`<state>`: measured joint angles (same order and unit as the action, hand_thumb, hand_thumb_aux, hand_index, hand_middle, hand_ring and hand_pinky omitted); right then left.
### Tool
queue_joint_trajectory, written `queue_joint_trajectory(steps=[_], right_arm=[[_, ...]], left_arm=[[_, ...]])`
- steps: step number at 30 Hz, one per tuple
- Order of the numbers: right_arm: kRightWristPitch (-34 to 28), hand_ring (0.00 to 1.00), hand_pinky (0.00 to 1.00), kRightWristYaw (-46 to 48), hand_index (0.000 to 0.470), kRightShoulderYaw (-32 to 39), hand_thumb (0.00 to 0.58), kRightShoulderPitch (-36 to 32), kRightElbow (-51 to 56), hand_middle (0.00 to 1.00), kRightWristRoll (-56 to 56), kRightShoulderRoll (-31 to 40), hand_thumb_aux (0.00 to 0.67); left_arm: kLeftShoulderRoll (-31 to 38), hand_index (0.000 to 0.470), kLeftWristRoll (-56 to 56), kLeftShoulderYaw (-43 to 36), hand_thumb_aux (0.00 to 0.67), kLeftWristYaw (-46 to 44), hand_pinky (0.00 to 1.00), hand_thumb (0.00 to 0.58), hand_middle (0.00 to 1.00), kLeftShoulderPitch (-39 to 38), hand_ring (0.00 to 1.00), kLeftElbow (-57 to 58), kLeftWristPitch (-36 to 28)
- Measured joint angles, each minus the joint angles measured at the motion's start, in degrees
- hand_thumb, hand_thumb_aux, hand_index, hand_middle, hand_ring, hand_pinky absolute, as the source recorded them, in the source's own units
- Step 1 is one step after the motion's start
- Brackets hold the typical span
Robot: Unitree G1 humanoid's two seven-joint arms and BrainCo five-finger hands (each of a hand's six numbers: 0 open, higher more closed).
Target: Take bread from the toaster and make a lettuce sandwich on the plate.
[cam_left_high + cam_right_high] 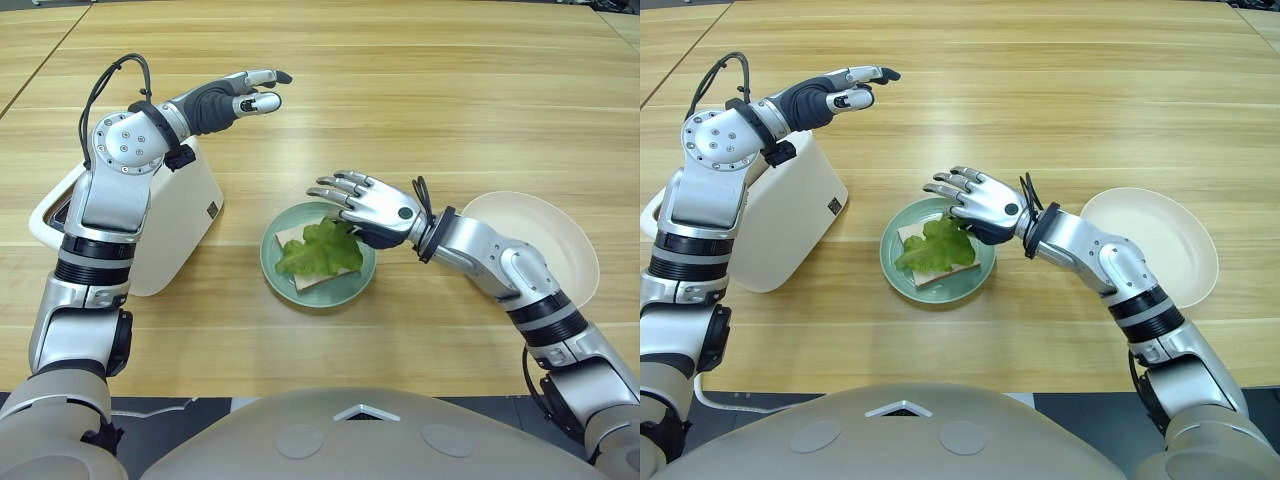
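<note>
My right hand point(372, 207) hovers palm-down over the 1 o'clock rim of the round green ceramic plate point(350, 287) at the middle of the light wooden counter point(430, 100). Its fingers point(335, 186) are spread wide toward 10 o'clock and hold nothing. On the plate lies a slice of pale bread point(311, 282), with a ruffled green lettuce leaf point(320, 250) covering most of it. The bread's corners show at the leaf's 6 and 10 o'clock edges.

Taking the plate as the dial, the white round-cornered toaster point(185, 215) stands at 9 o'clock. A narrow strip of wood separates it from the plate's rim. My left forearm crosses its top, so I cannot tell what sits in its slots. My left hand point(232, 100) is raised beyond the toaster at about 11 o'clock. Its fingers point(262, 77) are stretched out loosely toward 3 o'clock, with nothing between them.

A shallow white dish point(555, 245) rests at 3 o'clock, apart from the plate, and my right forearm passes over its near-left rim. Open wood runs wide from the plate to the far edge at 12 o'clock. A band of open wood also lies between the plate and the counter's near edge at 6 o'clock.
</note>
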<state>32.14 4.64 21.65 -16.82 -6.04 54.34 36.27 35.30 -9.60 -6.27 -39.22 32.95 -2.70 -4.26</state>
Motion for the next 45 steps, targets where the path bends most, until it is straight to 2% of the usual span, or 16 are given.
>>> queue_joint_trajectory(steps=[15, 16, 17, 18, 19, 20, 28, 31, 35, 37, 40, 42, 45], right_arm=[[3.9, 0.0, 0.0, -3.1, 0.47, 2.7, 0.58, -1.9, 12.2, 0.0, 1.8, 0.4, 0.67], [4.0, 0.0, 0.0, -4.0, 0.345, 2.7, 0.539, -2.2, 12.7, 0.0, 2.0, 0.4, 0.491], [4.0, 0.0, 0.0, -5.1, 0.278, 2.7, 0.484, -2.6, 13.0, 0.0, 2.1, 0.4, 0.397], [4.0, 0.0, 0.0, -5.9, 0.118, 2.7, 0.255, -2.9, 13.2, 0.0, 2.2, 0.4, 0.168], [3.9, 0.0, 0.0, -7.4, 0.033, 2.7, 0.079, -3.2, 13.3, 0.0, 3.2, 0.4, 0.047], [3.7, 0.0, 0.0, -8.7, 0.0, 2.7, 0.0, -3.5, 13.6, 0.0, 4.0, 0.4, 0.0], [1.0, 0.0, 0.0, -18.1, 0.0, 2.3, 0.0, -5.0, 13.2, 0.0, 7.2, -0.9, 0.0], [-2.3, 0.0, 0.0, -22.0, 0.0, 2.3, 0.0, -5.8, 14.0, 0.0, 10.9, -1.0, 0.0], [-6.7, 0.0, 0.0, -24.7, 0.0, -2.2, 0.0, -7.6, 14.1, 0.0, 9.7, -0.9, 0.0], [-6.8, 0.0, 0.0, -24.1, 0.0, -4.2, 0.0, -8.1, 14.1, 0.0, 7.1, 0.2, 0.0], [-5.6, 0.0, 0.0, -17.3, 0.0, -6.5, 0.0, -7.9, 13.8, 0.0, -2.4, 2.0, 0.0], [-5.4, 0.0, 0.0, -7.8, 0.0, -7.2, 0.0, -6.2, 12.6, 0.0, -14.6, 3.0, 0.0], [-4.2, 0.0, 0.0, 7.8, 0.0, -6.2, 0.0, 0.2, 8.9, 0.0, -28.5, 7.7, 0.0]], left_arm=[[0.0, 0.0, 0.2, 0.0, 0.0, 0.0, 0.0, 0.0, 0.0, 0.0, 0.0, -0.1, 0.2], [0.0, 0.0, 0.2, 0.0, 0.0, 0.0, 0.0, 0.0, 0.0, 0.0, 0.0, -0.1, 0.2], [0.0, 0.0, 0.3, 0.0, 0.0, 0.0, 0.0, 0.0, 0.0, 0.0, 0.0, -0.1, 0.2], [0.0, 0.0, 0.3, 0.0, 0.0, 0.0, 0.0, 0.0, 0.0, 0.0, 0.0, -0.1, 0.2], [0.0, 0.0, 0.3, -0.1, 0.0, 0.0, 0.0, 0.0, 0.0, -0.1, 0.0, -0.1, 0.3], [-0.1, 0.0, 0.3, -0.1, 0.0, 0.0, 0.0, 0.0, 0.0, -0.2, 0.0, -0.1, 0.4], [-0.4, 0.0, 0.3, -0.5, 0.0, 0.0, 0.0, 0.0, 0.0, -1.2, 0.0, 0.0, 0.7], [-0.4, 0.0, 0.4, -0.5, 0.0, 0.0, 0.0, 0.0, 0.0, -1.4, 0.0, 0.0, 0.7], [-0.4, 0.0, 0.6, -0.3, 0.0, 0.0, 0.0, 0.0, 0.0, -1.4, 0.0, 0.0, 0.7], [-0.3, 0.0, 0.6, -0.1, 0.0, 0.0, 0.0, 0.0, 0.0, -1.4, 0.0, -0.1, 0.8], [-0.2, 0.0, 0.6, -0.1, 0.0, 0.2, 0.0, 0.0, 0.0, -1.5, 0.0, -0.3, 0.8], [-0.2, 0.0, 0.6, -0.1, 0.0, 0.3, 0.0, 0.0, 0.0, -1.6, 0.0, -0.4, 0.8], [-0.1, 0.0, 0.6, -0.1, 0.0, 0.3, 0.0, 0.0, 0.0, -1.7, 0.0, -0.4, 0.9]])
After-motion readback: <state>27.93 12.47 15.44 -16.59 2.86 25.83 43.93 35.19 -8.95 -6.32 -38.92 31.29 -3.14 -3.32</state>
